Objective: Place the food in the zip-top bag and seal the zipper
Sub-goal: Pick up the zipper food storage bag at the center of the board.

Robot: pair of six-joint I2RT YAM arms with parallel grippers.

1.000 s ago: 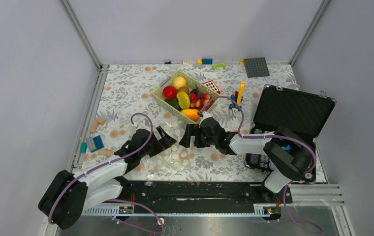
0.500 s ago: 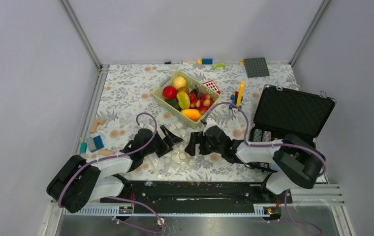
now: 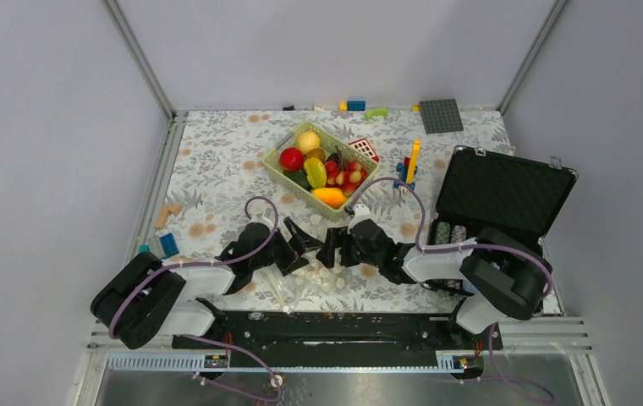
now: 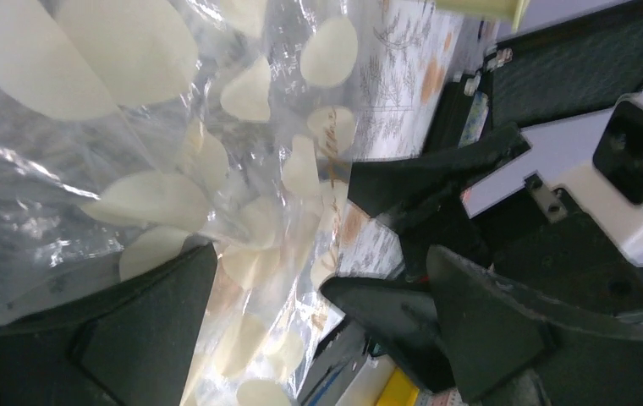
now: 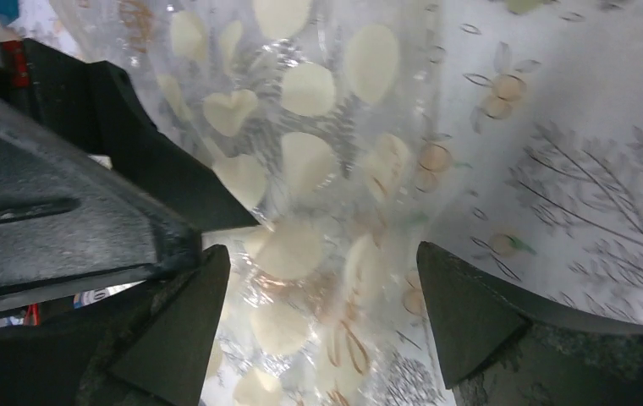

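Observation:
The food, toy fruits in red, yellow, green and orange, lies in the pale green basket at the middle back. The clear dotted zip-top bag lies crumpled on the cloth near the front edge. My left gripper and right gripper face each other just above the bag, both open and empty. In the left wrist view the bag lies between the left gripper's fingers. In the right wrist view the bag lies between the right gripper's fingers. I cannot make out the zipper.
An open black case stands at the right. A grey baseplate and loose bricks lie along the back edge. A yellow and blue brick tower stands right of the basket. Small blocks lie at the left.
My left gripper has moved right toward the right gripper. The right gripper has dropped slightly nearer. The bag has shifted a little toward the front edge.

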